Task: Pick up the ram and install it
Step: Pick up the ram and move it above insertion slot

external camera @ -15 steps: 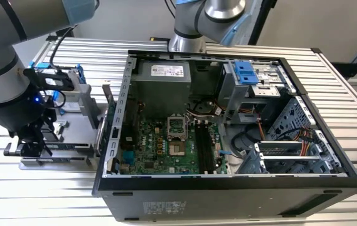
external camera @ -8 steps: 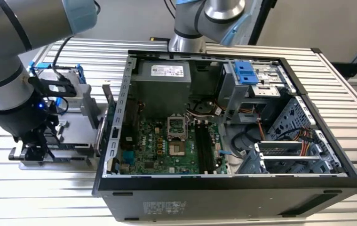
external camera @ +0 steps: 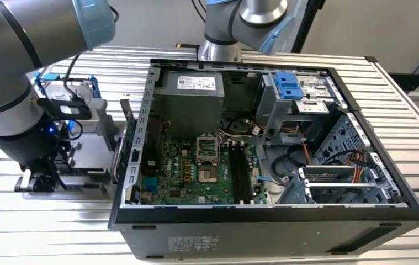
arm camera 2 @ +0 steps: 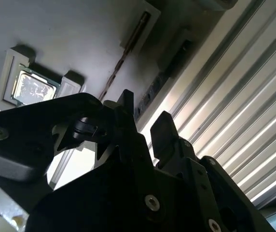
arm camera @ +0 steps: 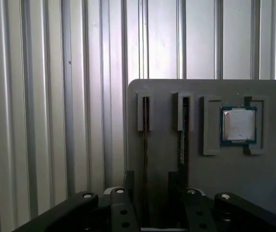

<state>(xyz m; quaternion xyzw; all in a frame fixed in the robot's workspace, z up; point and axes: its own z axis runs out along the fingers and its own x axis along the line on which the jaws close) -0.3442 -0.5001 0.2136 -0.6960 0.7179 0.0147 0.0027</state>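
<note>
- Exterior view: the gripper (external camera: 43, 181) hangs low over one grey tray (external camera: 88, 150), which sits just beside the single open computer case (external camera: 268, 221).
- First wrist view: the tray holds two memory sticks on edge and one processor chip (arm camera: 238, 124). The ram (arm camera: 145, 140), in the tray slot farthest from the chip, lies between the spread fingers (arm camera: 128, 183) and is not pinched. The second stick (arm camera: 182, 140) runs right at the other finger.
- Second wrist view: the gap between the fingers is plain to see. Likely risk: that finger clips the second stick on closing, or an off-centre grip tilts the ram in its tray slot.
</note>
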